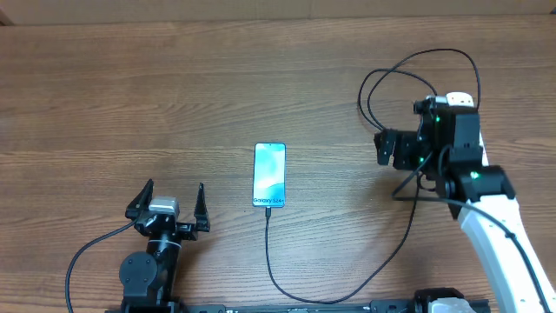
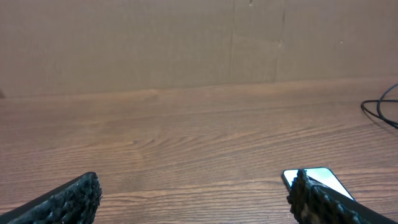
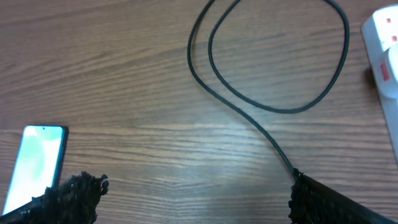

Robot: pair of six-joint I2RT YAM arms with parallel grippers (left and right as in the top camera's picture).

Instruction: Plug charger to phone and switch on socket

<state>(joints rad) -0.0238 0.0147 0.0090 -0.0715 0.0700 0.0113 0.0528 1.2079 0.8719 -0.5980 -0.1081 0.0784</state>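
Observation:
The phone lies flat mid-table with its screen lit light blue; it also shows as the phone and the phone. The charger, a thin black cable, meets the phone's bottom edge, sweeps along the near table edge and loops at the far right, also seen as charger. The white socket with red-marked switches sits at the right edge of the right wrist view. My left gripper stands open left of the phone, empty. My right gripper hovers open over the cable loops, empty.
Brown wooden table all around. A cardboard-coloured wall stands behind the table's far edge. My right arm's white link stretches along the right side, and the left arm's base sits at the near edge.

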